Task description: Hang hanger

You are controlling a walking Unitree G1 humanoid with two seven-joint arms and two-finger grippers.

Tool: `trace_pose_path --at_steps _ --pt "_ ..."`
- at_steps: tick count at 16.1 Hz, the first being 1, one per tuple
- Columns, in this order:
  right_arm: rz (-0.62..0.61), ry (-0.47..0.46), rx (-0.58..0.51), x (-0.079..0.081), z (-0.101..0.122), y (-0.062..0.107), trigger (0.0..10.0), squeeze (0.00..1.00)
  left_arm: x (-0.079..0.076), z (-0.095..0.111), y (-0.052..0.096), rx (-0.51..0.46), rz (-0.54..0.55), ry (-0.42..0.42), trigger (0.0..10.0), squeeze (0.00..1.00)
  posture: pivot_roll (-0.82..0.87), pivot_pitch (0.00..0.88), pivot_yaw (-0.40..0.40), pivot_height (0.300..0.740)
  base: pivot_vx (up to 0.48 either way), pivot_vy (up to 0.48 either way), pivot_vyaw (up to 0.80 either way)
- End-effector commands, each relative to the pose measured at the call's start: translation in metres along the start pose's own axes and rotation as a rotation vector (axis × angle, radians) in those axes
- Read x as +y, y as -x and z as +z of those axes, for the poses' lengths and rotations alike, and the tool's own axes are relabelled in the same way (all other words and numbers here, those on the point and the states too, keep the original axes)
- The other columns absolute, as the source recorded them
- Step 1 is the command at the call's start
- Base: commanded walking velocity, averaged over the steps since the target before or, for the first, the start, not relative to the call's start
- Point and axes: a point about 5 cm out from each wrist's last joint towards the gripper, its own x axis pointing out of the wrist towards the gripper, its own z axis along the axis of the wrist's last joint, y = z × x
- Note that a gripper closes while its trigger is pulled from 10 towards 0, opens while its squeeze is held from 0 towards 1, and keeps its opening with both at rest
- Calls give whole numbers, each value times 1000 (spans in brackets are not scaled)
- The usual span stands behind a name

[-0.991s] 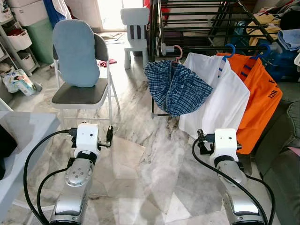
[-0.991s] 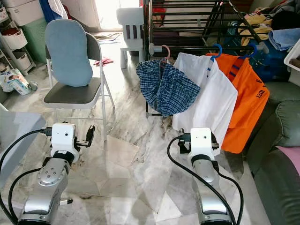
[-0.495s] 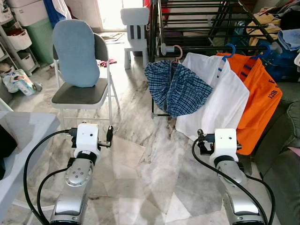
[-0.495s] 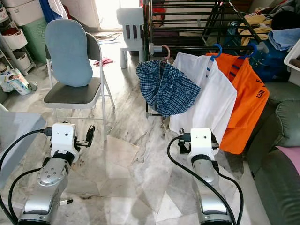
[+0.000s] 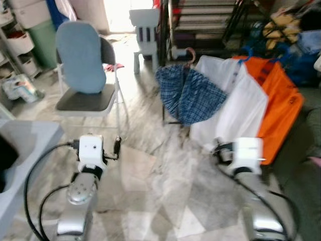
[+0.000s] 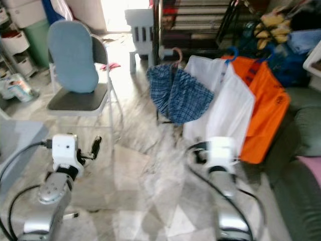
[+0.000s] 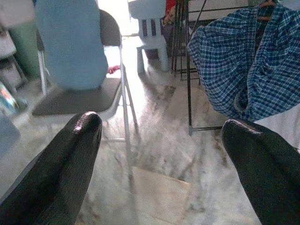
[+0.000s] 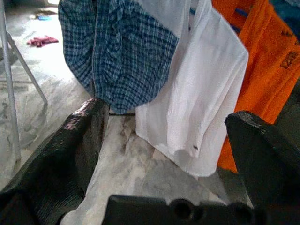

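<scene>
Three garments on hangers along the black drying rack (image 5: 210, 22): blue checked shorts (image 5: 188, 95) on a pink hanger (image 5: 190, 53), then a white shirt (image 5: 235, 108) on a blue hanger (image 5: 246, 52), then an orange garment (image 5: 278, 108), each overlapping the next. Both head views blurred, so fine detail uncertain. Left gripper (image 7: 159, 140) low over the marble floor (image 5: 160, 175), fingers (image 7: 70, 154) spread wide apart with nothing between them, facing a grey folding chair (image 5: 88, 100) with a blue cushion (image 5: 80, 55) against its back. Right gripper (image 8: 168, 150) likewise spread wide and holding nothing, well short of the white shirt and the checked shorts ahead of it. White child's chair (image 5: 145, 30) farther back near the rack. Grey sofa (image 6: 301, 150) at the right edge.
</scene>
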Motion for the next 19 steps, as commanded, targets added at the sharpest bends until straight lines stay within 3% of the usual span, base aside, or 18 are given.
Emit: trace_pose_path --at_steps 1,6,10,14,19 --pt "13 -13 -35 2 7 2 10000 0 -6 14 -5 -47 -36 9 10000 0 -123 0 52 740 0 0 0" --pt "34 -11 -29 -2 5 5 10000 0 0 11 3 -44 -14 1 10000 0 -109 0 49 740 0 0 0" --pt "64 36 -43 -3 7 5 10000 0 3 12 1 -50 -26 -2 10000 0 -115 0 39 740 0 0 0" --pt "75 52 -77 2 15 2 10000 0 -5 9 -1 -47 -62 16 10000 0 -127 0 42 740 354 0 0" --pt "72 44 -67 2 12 3 10000 0 -9 7 -2 -41 -86 35 10000 0 -135 0 45 740 416 0 -731"
